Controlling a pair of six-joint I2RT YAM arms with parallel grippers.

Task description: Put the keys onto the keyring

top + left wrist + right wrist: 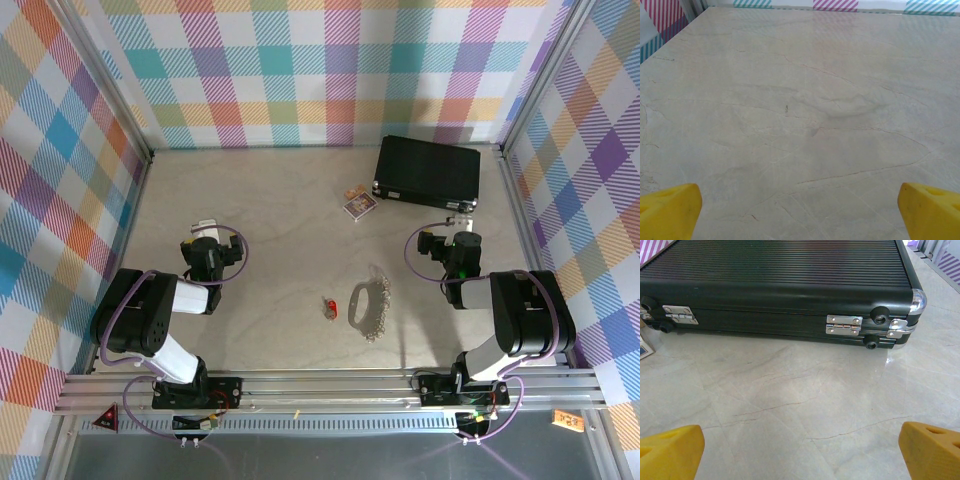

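Note:
A small red-headed key (pixel 329 306) lies on the pale table in the middle front. Just right of it lies the keyring (pixel 360 304), a grey oval loop with a knobbly silver chain (pixel 378 305) along its right side; key and loop are apart. My left gripper (pixel 205 228) rests at the left, well away from both, open, its yellow fingertips (pixel 670 210) wide over bare table. My right gripper (pixel 461 216) sits at the right, open, its yellow fingertips (pixel 671 452) spread with nothing between, facing the black case.
A black ribbed case (pixel 428 171) with silver hinges (pixel 844 324) lies at the back right, close ahead of the right gripper. A small printed card packet (pixel 359 203) sits left of it. Checked walls bound the table on three sides.

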